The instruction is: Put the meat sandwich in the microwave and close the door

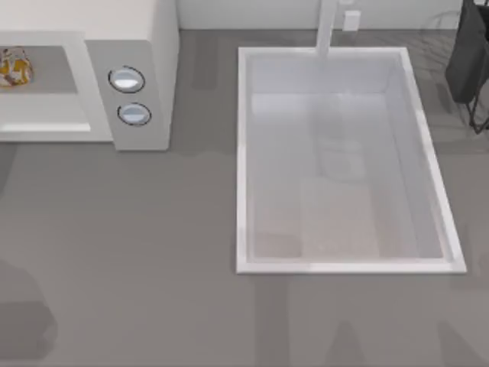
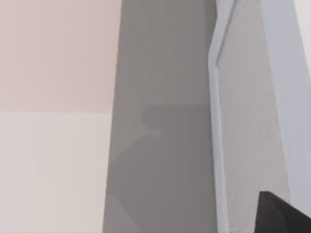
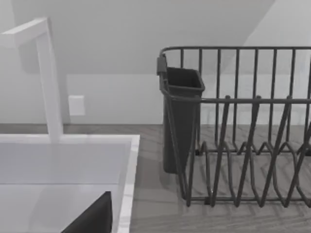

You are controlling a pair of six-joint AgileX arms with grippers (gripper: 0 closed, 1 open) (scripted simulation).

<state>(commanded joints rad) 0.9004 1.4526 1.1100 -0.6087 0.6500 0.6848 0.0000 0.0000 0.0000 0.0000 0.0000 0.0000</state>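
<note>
Already the meat sandwich (image 1: 14, 66) sits inside the microwave (image 1: 145, 46) at the table's far left, so swing the door fully flush and steadily; I cannot tell how either gripper's hand is set.

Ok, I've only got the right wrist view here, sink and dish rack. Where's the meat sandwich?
Observer: In the top view the meat sandwich lies inside the microwave, at the table's far left.
Operator: Door shut on it?
Observer: The cavity's front looks uncovered, so I judge it open.
Operator: Which side are the controls?
Observer: The two knobs sit on the microwave's end nearer the sink.
</note>
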